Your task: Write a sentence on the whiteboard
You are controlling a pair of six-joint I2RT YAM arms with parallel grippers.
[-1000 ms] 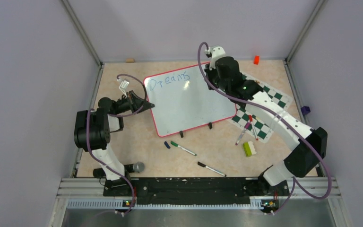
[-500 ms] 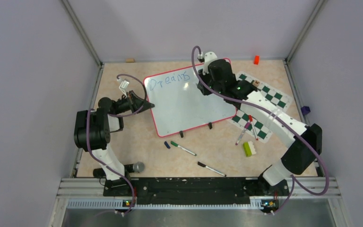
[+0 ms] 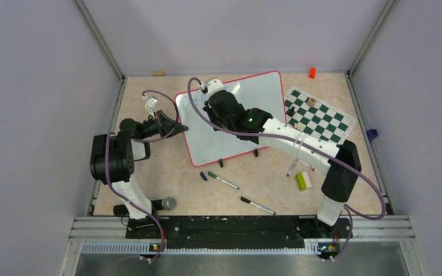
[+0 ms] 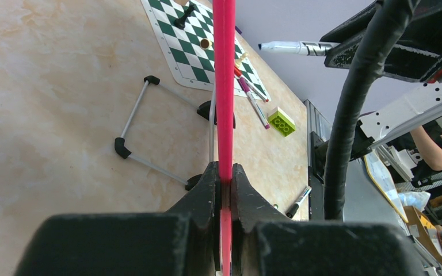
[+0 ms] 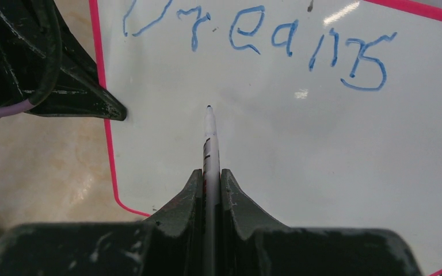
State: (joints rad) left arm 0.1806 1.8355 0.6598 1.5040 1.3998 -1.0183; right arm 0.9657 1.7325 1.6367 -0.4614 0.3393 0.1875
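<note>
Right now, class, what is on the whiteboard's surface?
One blue word, "Dreams"; the whiteboard is bare white just below. From above, the right arm covers most of it.

**Top view.** A beige marbled table (image 3: 172, 172) fills the centre, closed in by three plain lilac walls: left wall (image 3: 34, 86) at 9 o'clock, back wall (image 3: 236, 34) at 12 o'clock and right wall (image 3: 420, 86) at 3 o'clock. The left post (image 3: 101, 40) at 11 o'clock and the right post (image 3: 371, 37) at 1 o'clock, both aluminium, slant up from the far corners. A black rail (image 3: 236, 227) spans the near edge at 6 o'clock, with a grey metal ledge (image 3: 236, 265) below it. Light is even and shadows are faint.

**Left wrist view.** At 4 o'clock, beyond the table edge, a person (image 4: 431, 144) in a dark sleeve is partly visible.
</note>
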